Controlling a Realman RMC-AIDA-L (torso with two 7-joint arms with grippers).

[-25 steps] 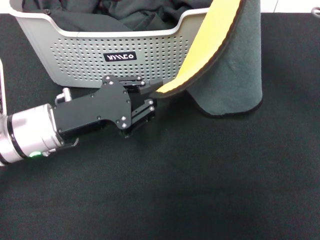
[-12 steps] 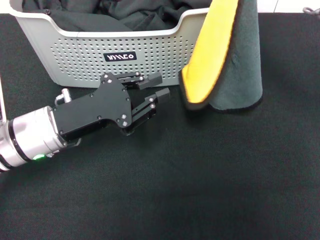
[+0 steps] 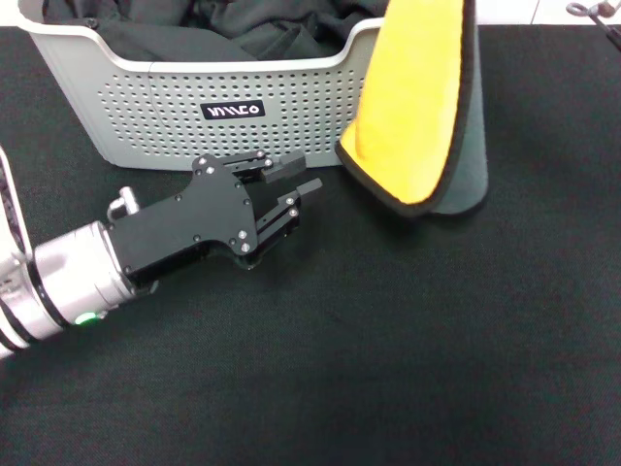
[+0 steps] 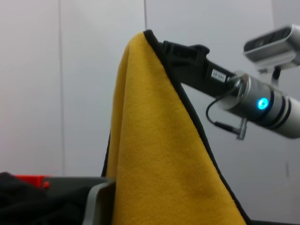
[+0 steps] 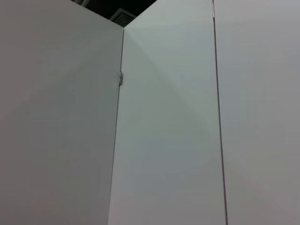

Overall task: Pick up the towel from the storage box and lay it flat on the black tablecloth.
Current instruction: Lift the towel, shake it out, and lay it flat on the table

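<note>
The towel (image 3: pixel 408 107) hangs upright at the right end of the storage box (image 3: pixel 155 107), yellow-orange face toward me, grey-teal face (image 3: pixel 470 180) behind. Its lower edge hangs close over the black tablecloth (image 3: pixel 388 340); I cannot tell if it touches. In the left wrist view my right gripper (image 4: pixel 161 44) is shut on the top corner of the towel (image 4: pixel 154 154). My left gripper (image 3: pixel 294 178) is held well above the tablecloth in front of the box, open and empty, a little left of the towel's lower corner.
Plain black garments (image 3: pixel 243 24) fill the box. The box's front wall with its black logo label (image 3: pixel 233 110) stands just behind my left gripper. The tablecloth stretches wide in front and to the right.
My left gripper stayed part open and barely moved. The towel swung right and rose, now hanging narrower with its yellow face forward.
</note>
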